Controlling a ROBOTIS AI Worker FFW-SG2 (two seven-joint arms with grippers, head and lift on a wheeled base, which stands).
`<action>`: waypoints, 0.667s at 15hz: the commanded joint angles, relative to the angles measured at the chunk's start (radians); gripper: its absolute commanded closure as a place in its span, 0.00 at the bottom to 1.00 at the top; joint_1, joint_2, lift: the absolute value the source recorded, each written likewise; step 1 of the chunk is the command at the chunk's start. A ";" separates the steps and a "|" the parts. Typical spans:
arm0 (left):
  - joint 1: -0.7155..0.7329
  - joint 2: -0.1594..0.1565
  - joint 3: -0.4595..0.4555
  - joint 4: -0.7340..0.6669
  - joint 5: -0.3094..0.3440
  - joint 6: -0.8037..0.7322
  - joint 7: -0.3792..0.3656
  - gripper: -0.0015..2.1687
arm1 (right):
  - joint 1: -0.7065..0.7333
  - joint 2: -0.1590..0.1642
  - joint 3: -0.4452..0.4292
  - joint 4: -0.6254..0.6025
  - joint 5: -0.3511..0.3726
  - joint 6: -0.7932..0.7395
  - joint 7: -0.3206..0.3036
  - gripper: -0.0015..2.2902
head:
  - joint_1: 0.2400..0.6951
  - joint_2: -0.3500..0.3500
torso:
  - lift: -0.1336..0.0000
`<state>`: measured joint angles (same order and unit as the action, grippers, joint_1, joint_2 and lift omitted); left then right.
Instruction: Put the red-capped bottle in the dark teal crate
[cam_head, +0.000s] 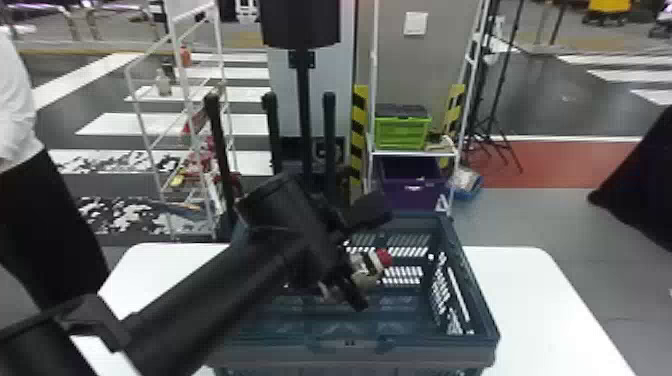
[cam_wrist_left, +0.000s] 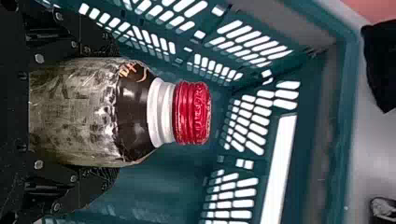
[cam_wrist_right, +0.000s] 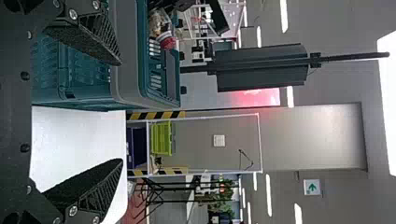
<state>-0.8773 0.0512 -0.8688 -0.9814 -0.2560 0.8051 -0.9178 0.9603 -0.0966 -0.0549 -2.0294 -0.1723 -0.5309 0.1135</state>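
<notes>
My left gripper (cam_head: 357, 252) is over the dark teal crate (cam_head: 470, 280) in the head view, shut on the red-capped bottle (cam_head: 367, 267), which lies tilted with its cap to the right. Seen from the left wrist, the bottle (cam_wrist_left: 133, 112) sits between the fingers of the left gripper (cam_wrist_left: 100, 112), its red cap facing the crate's slotted wall (cam_wrist_left: 345, 116). My right gripper (cam_wrist_right: 120, 111) stands open with nothing between its fingers, beside the crate (cam_wrist_right: 126, 56) in the right wrist view.
The crate stands on a white table (cam_head: 530, 300). Behind are a white wire rack (cam_head: 187, 100) at left and a shelf with a green crate (cam_head: 402, 132) and a purple bin (cam_head: 410, 182). A person stands at the left edge.
</notes>
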 joint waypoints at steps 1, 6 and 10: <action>0.000 -0.010 -0.030 0.092 -0.031 -0.079 0.004 0.99 | 0.000 0.000 0.000 0.000 -0.001 -0.007 0.000 0.07 | 0.57 0.50 | 1.00; 0.009 -0.010 -0.090 0.175 -0.061 -0.137 -0.006 0.99 | 0.000 0.002 0.001 0.000 -0.001 -0.007 0.000 0.07 | 0.57 0.50 | 1.00; 0.017 -0.010 -0.116 0.185 -0.078 -0.149 -0.003 0.98 | 0.005 0.006 0.001 -0.002 -0.001 -0.013 0.000 0.07 | 0.57 0.50 | 1.00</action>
<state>-0.8645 0.0413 -0.9800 -0.7964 -0.3237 0.6621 -0.9209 0.9631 -0.0916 -0.0538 -2.0295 -0.1733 -0.5417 0.1135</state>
